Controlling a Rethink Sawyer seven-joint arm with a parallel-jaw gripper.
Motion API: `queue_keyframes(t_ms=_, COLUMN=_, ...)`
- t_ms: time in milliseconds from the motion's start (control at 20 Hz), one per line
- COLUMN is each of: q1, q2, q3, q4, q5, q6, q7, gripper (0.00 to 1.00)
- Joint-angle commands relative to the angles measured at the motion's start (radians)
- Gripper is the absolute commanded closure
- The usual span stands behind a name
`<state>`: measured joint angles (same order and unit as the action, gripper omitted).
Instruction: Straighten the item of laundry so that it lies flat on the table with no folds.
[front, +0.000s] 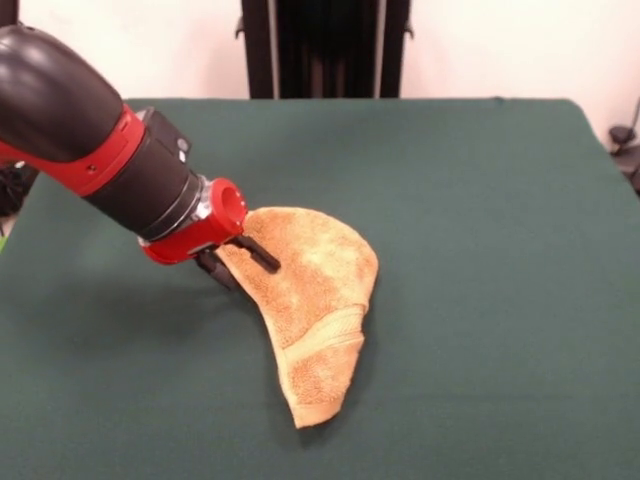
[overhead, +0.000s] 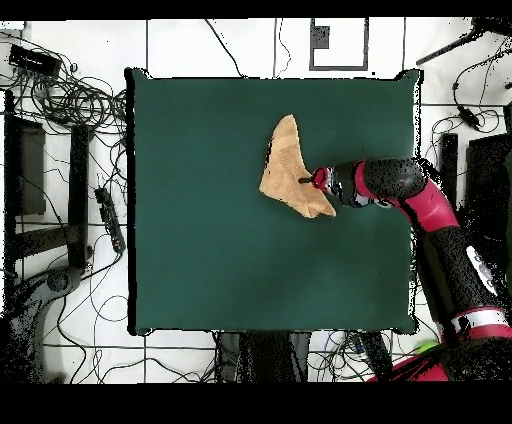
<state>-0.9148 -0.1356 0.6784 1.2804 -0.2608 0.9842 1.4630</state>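
clamped on the left edge of the towel (front: 315, 305), the claw (front: 240, 262) has one dark finger (front: 258, 254) lying across the top of the cloth and the other (front: 215, 272) tucked under or beside the edge, so the fabric sits pinched between them. the red collar behind the claw and the black and red arm (front: 90, 150) slant down from the upper left of the front view, low over the table (front: 480, 200).

the towel is orange-tan terry, bunched into a curved, crescent-like shape rather than spread square. its upper part is rounded and bulges to the right, with a soft fold running along it; the lower part narrows to a blunt end nearest the camera. a flat woven band (front: 330, 335) crosses the cloth just above that near end. the left edge at the claw looks a little raised from the green covering, while the rest rests on the table.

in the overhead view the towel (overhead: 288, 170) lies a little right of the table's middle and toward the far side from the robot's base, well away from every edge of the table (overhead: 200, 250). the arm (overhead: 430, 215) reaches in from the right side, and the claw (overhead: 308, 182) meets the towel at its right edge, near its lower corner. cables (overhead: 70, 100) lie on the floor around the table.
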Motion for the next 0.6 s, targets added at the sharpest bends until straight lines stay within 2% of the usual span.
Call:
queue_keyframes(t_ms=50, q1=0.055, q2=0.122, q3=0.064, q4=0.183, q5=-0.010, q6=-0.120, q7=-0.075, gripper=0.00)
queue_keyframes(t_ms=600, q1=0.027, q2=0.189, q3=0.087, q4=0.219, q5=0.113, q6=0.017, q7=-0.064, gripper=0.00)
